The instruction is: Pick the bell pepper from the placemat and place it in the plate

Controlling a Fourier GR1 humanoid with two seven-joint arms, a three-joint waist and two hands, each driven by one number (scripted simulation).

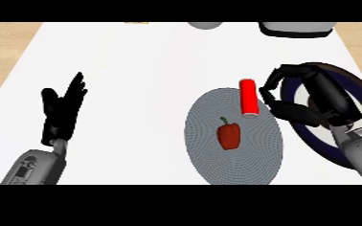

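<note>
Bell pepper (228,136) lies mid-placemat (205,158), untouched. R. hand (311,100) hovers over plate (302,135), fingers curled, holding nothing; L. hand (60,110) rests open at left. Best approach: open fingers, swing left past red cylinder (248,97) w/o nudging it, descend onto pepper.

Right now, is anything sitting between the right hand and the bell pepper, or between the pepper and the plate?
The red cylinder stands at the placemat's upper right edge, next to the right hand and above the bell pepper. It lies near the hand's line to the pepper. The hand itself covers part of the plate.
</note>
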